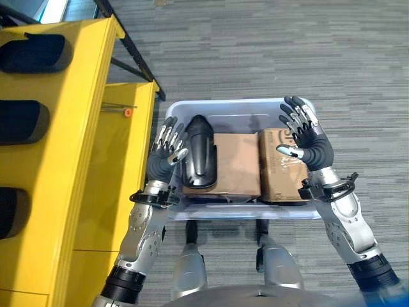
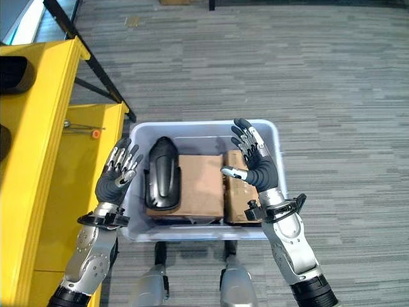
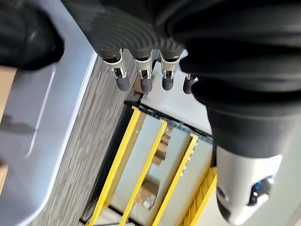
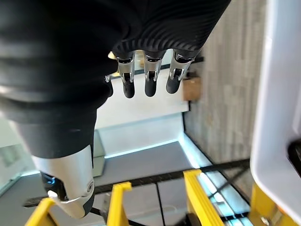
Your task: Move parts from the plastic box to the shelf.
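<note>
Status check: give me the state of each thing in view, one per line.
Box: open-topped, still loaded.
Black part: lying in the box, ungrasped.
Two cartons: flat in the box, side by side.
Left robot hand: open, empty.
Right robot hand: open, empty.
Shelf: black parts on it.

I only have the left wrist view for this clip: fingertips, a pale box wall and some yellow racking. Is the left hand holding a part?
Observer: No. In the eye views the left hand is open and empty. It is at the left rim of the plastic box, right beside a black moulded part.
Operator: What else is in that box?
Observer: Two brown cardboard boxes lie side by side to the right of the black part, the middle one and the right one.
</note>
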